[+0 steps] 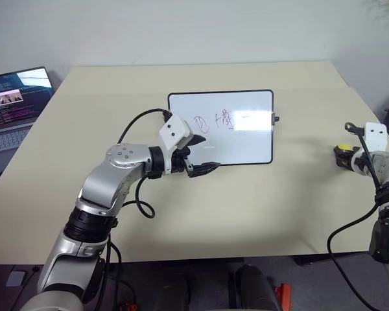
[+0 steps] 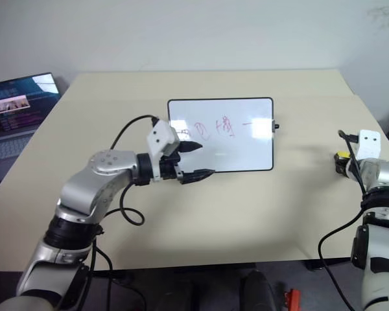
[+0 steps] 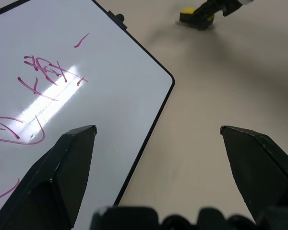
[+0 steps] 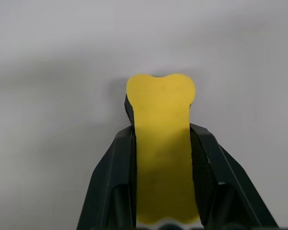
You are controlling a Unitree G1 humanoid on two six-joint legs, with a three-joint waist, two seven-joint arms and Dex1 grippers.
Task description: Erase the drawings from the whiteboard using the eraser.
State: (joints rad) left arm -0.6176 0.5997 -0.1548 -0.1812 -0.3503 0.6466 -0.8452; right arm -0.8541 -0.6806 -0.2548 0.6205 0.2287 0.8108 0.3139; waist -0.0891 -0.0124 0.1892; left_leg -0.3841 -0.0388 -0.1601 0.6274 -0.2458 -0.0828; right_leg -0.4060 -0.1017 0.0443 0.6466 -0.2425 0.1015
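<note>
Right gripper [image 4: 162, 143]: clamped on the eraser [image 4: 161, 143], black fingers squeezing the yellow block from both sides, its tip bulging out past them; at the table's right edge, just above the surface.
Left gripper [image 1: 198, 159]: jaws wide apart, nothing between them; poised at the near left corner of the board [image 1: 246, 146], one finger over the white surface, the other over bare table [image 1: 246, 214].
Board: flat on the table, centre, long side toward the robot, black frame with a knob on the right short side.
Drawings [image 1: 217, 121]: red loops and scribbles in a row across the upper half of the board, from its left part to well past the middle.
Eraser relative to drawings: well apart, off to the right, bare table in between.
Step in hand: judged to be carrying the gripped eraser over to the board.
Doing it well: carry leftward above the table, lower one flat face onto the marks, press lightly, wipe along the row; left gripper well placed to pin the board's corner against sliding.
Risk: soft block already deformed in the grip, may twist under pressure.
Laptop [image 1: 13, 107]: far left, open, out of the way.
</note>
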